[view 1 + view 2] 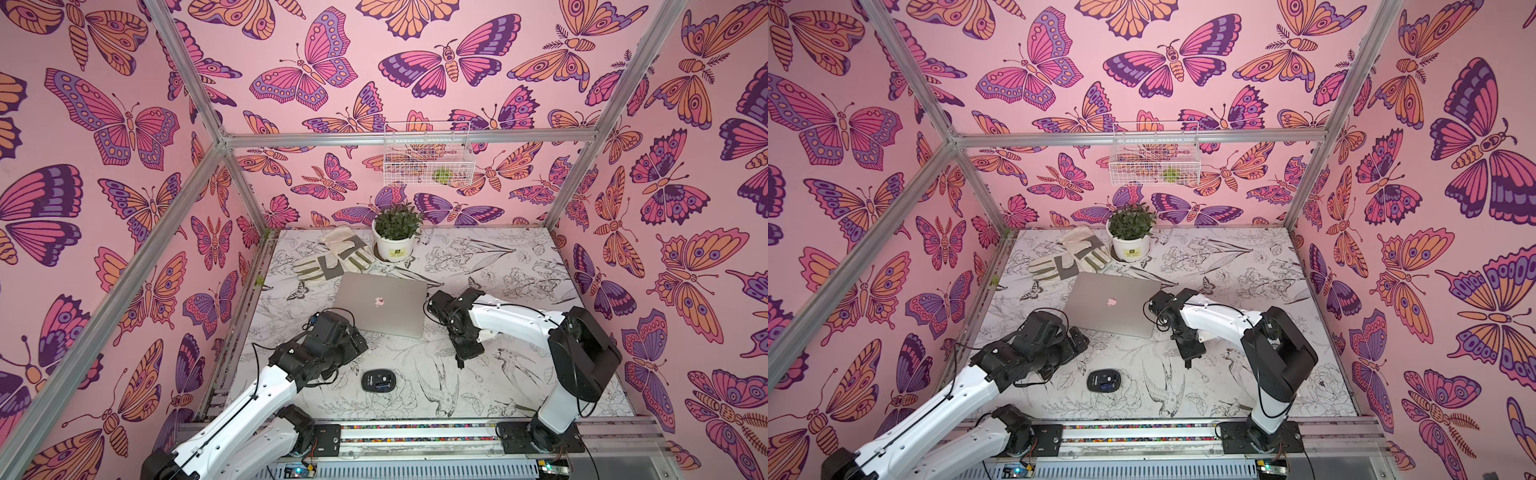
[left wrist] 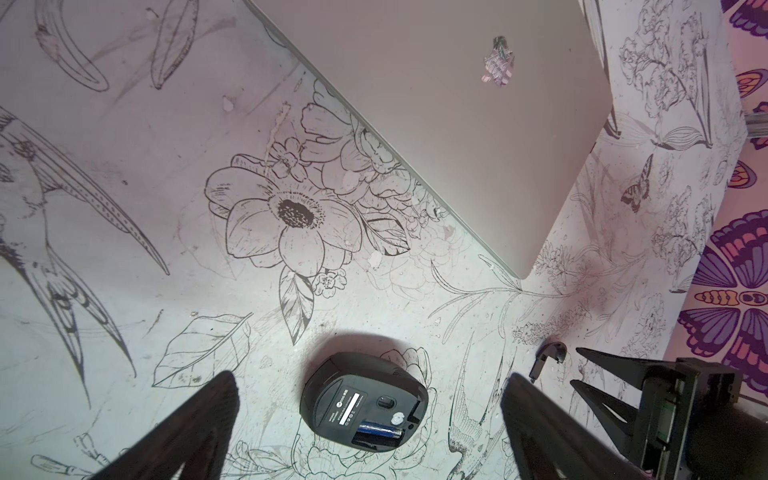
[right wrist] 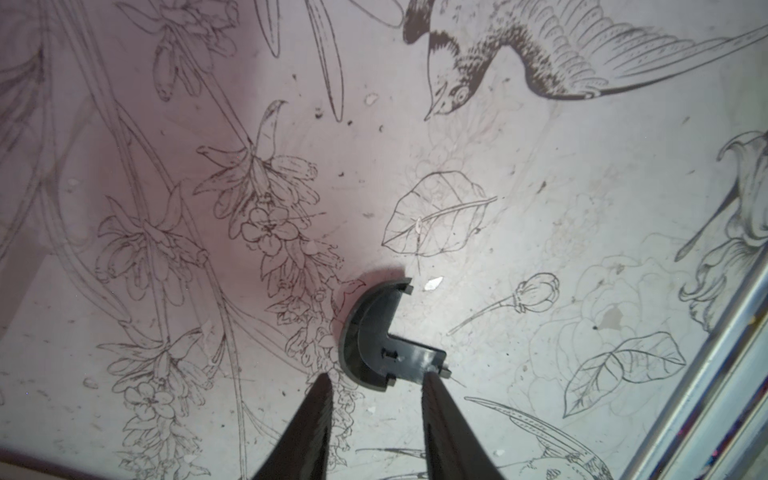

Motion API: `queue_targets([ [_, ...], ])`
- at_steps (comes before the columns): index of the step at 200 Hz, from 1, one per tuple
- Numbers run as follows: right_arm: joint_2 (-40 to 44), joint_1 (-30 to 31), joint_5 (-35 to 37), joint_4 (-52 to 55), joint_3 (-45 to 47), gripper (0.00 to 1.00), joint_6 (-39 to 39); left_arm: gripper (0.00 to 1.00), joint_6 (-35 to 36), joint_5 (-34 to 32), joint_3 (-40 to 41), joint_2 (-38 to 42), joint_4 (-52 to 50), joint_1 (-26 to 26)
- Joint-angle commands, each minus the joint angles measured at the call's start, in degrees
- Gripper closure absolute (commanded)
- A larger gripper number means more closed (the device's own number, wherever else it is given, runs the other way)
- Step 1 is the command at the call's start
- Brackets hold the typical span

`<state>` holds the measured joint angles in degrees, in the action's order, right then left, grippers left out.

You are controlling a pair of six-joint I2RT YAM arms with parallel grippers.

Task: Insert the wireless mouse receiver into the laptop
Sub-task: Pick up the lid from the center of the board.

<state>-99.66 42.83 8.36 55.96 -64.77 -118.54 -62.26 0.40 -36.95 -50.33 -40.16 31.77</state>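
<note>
Near the right pincer point(image 1: 461, 362), apart, the closed laptop point(image 1: 382, 303).

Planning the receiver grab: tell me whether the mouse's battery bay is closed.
No: the mouse lies underside up with its blue battery exposed.

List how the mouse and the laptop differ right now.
The mouse is black, oval and small; the laptop is silver-grey, rectangular and far larger. The mouse lies underside up, its battery bay uncovered with the battery showing; the laptop lies shut, logo side up. Both rest flat on the table.
</note>
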Motion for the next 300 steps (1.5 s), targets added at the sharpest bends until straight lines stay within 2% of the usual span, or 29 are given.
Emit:
queue_targets([
  [1,-1.9,-1.0,-1.4,-1.0,0.0,0.62,-0.8,0.00,1.5,-0.7,-1.1,-0.1,-1.4,-0.5],
  [38,-3.8,-2.1,-2.2,-2.5,0.0,0.64,-0.3,0.00,2.3,-1.7,-1.2,0.3,-1.4,-0.7],
  [145,-5.0,-3.8,-3.7,-5.6,2.6,0.86,-0.5,0.00,3.3,-2.4,-0.8,1.4,-1.7,-1.6],
  [203,-4.3,-4.1,-3.9,-6.4,2.2,0.97,2.1,0.00,3.8,-2.5,-1.1,1.4,-2.0,-2.1],
  [253,-1.1,-4.1,0.8,-1.8,-5.5,1.00,16.4,0.00,4.1,-2.0,-1.4,1.2,-1.9,-2.9],
  [271,1.0,-4.2,0.1,-2.8,-6.1,1.00,22.2,0.00,4.8,-1.0,-1.4,1.3,-1.3,-3.5],
  [300,5.4,-4.1,-3.9,-7.3,-4.5,1.00,33.7,0.00,7.5,4.6,-0.2,1.4,2.1,-5.1],
])
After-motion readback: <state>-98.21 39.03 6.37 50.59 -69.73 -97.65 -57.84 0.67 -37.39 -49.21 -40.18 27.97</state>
